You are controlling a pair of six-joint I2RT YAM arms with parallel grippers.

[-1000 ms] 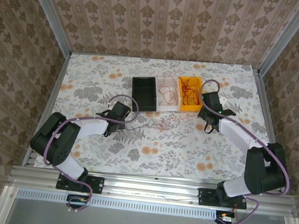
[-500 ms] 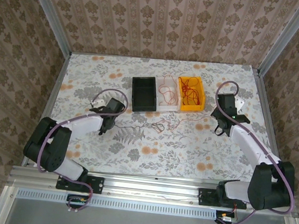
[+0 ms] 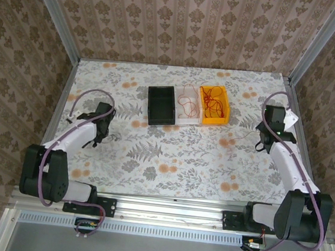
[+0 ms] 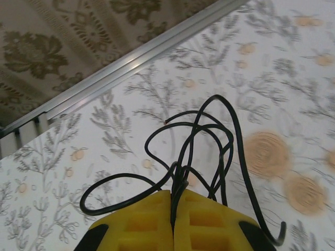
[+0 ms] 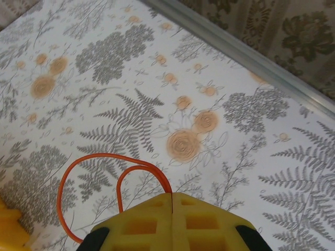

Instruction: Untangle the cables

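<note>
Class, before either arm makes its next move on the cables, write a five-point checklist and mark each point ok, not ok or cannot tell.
1. Left gripper shut on the black cable: ok.
2. Right gripper shut on the red cable: ok.
3. Black cable free of other wires: ok, left wrist view.
4. Red cable's far end free: cannot tell, it leaves the right wrist view.
5. Bins cleared of wires: not ok, red wires lie in the white bin and orange bin.

Three bins at twelve o'clock: black bin (image 3: 161, 105), white bin (image 3: 186, 118), orange bin (image 3: 225, 111). Left gripper (image 4: 172, 201) pinches one black cable (image 4: 214, 97), right gripper (image 5: 172, 201) one red cable (image 5: 110, 155).
</note>
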